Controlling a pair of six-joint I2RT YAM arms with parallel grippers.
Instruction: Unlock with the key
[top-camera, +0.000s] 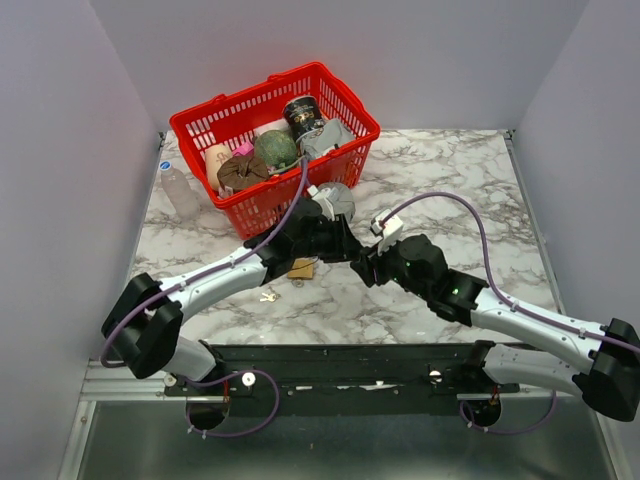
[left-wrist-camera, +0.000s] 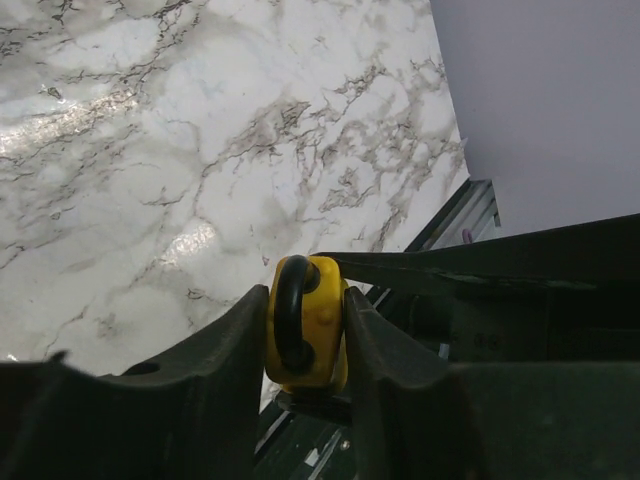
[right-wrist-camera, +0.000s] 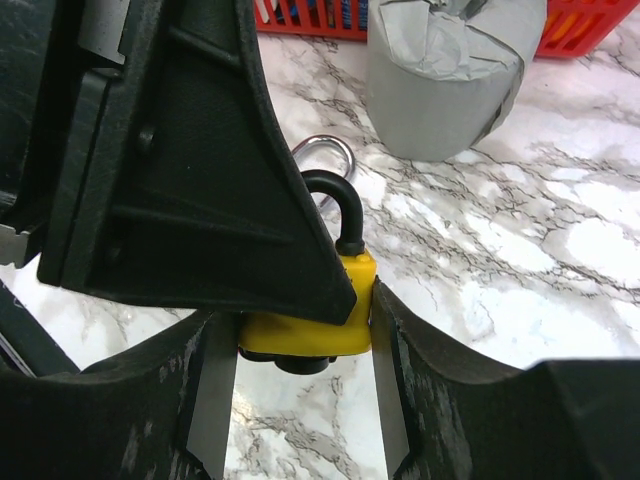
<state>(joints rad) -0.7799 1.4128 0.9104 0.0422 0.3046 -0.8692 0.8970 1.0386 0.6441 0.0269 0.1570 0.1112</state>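
Arms meet low over the marble table (top-camera: 450, 170), just in front of the red basket (top-camera: 350, 100), each stretched forward from its base and angled inward so the two wrists nearly face each other. The left gripper (left-wrist-camera: 303, 300) is clamped on the padlock (left-wrist-camera: 322, 340): in its wrist view we see both black fingers pressed flat against the yellow sides. The right gripper (right-wrist-camera: 300, 330) grips the same padlock from the opposite direction, its black fingers (right-wrist-camera: 212, 400) touching the body on either side. So the padlock hangs in the air in front of the basket, held by both.

The padlock is a rounded yellow block with a black, glossy shackle arching from its top. A small silvery key (top-camera: 268, 296) lies on the marble in front of the basket, toward its left corner and apart from both grippers.

The basket is plastic lattice with handles folded down. In it we make out a black can (top-camera: 302, 115), a green ball-like thing (top-camera: 277, 150), a brown crumpled cloth (top-camera: 240, 172) and something pink (top-camera: 217, 160). A grey wrapped, cup-shaped thing (right-wrist-camera: 450, 70) stands just in front of the basket, and a clear plastic bottle (top-camera: 180, 190) stands at its left.
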